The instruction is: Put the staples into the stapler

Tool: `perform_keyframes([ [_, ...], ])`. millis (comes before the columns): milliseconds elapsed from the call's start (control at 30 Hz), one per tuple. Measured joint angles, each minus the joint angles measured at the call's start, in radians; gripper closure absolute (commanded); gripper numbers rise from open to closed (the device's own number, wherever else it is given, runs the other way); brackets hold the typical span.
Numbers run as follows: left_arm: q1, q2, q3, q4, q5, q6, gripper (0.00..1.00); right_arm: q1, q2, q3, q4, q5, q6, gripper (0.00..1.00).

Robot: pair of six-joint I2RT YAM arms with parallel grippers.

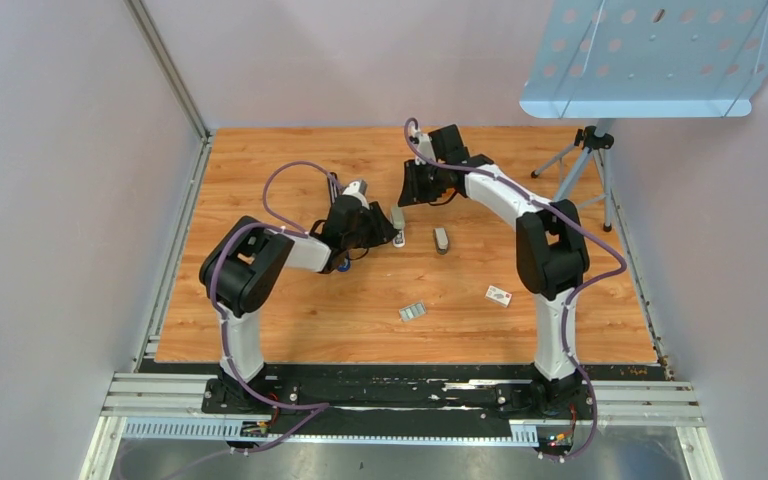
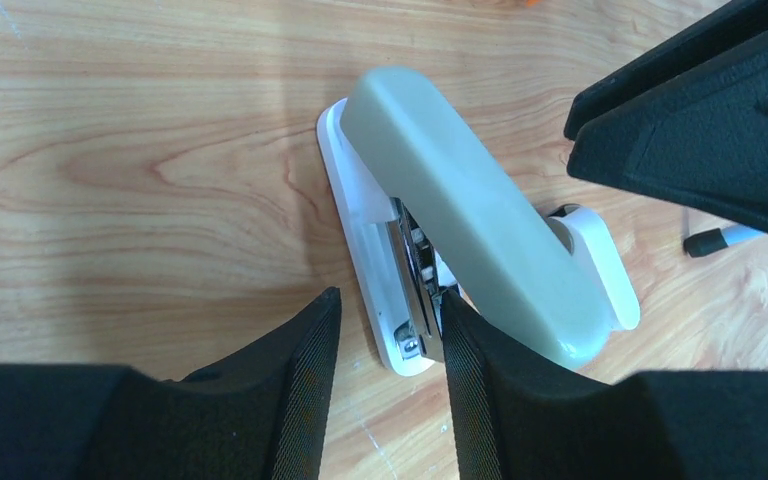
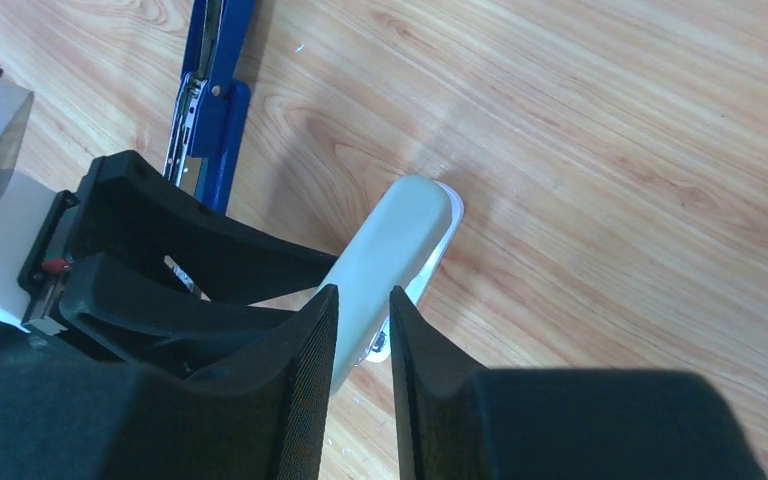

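Well, the grey-green plastic stapler (image 1: 397, 220) points toward the arms (image 1: 250, 265), lid (image 2: 480, 210) up, track (image 2: 410, 250) half hidden; right gripper (image 3: 363, 300) is clear of its lid, left gripper's (image 2: 390, 300) hold unclear.

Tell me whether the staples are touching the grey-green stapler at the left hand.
Apart. The top view shows the staples lying nearer the arm bases, with a wide stretch of bare table between them and the grey-green stapler.

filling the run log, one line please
left gripper: open astride grey-green plastic stapler; right gripper: partly open above its lid; silvery ribbed staples: untouched
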Motion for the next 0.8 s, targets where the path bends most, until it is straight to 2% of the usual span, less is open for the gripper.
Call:
perform_keyframes([
  [533,0.000,-0.243,-0.141,-0.051,-0.005,-0.031,0.48,0.008,-0.079,-0.074,-0.036,0.077,0.050,0.65],
  [800,0.000,-0.250,-0.142,-0.060,-0.008,-0.022,0.47,0.044,-0.076,-0.092,-0.050,0.086,0.074,0.65],
])
